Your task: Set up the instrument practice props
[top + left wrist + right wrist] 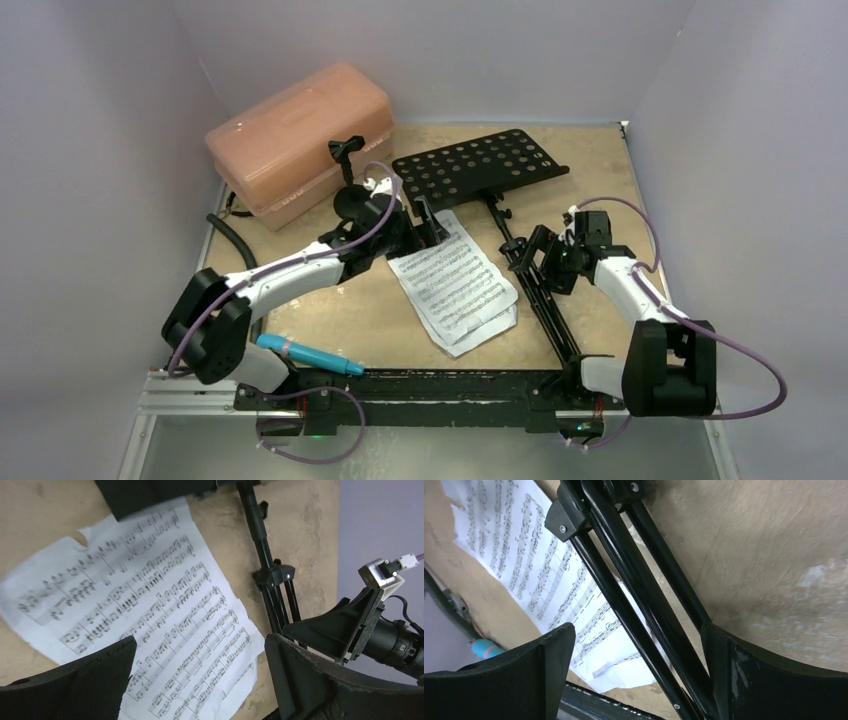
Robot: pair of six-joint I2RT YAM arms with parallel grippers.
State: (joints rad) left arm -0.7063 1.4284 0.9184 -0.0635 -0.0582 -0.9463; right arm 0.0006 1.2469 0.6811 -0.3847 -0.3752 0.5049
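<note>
Right gripper (636, 637), jaws spread, is straddling mid-frame the legs of the black tripod music stand (646, 600) — an off-centre pinch risks scraping the white sheet-music pages (541, 572).

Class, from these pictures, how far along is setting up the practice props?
Nothing looks finished. The music stand lies flat with its legs folded. The pages lie beside it, and the microphone lies at the near edge, apart from the mic stand. In hand: the right claw, open, straddles the folded legs, and the left claw hovers open over the pages. Left: raise the stand, load the pages, mount the microphone.
</note>
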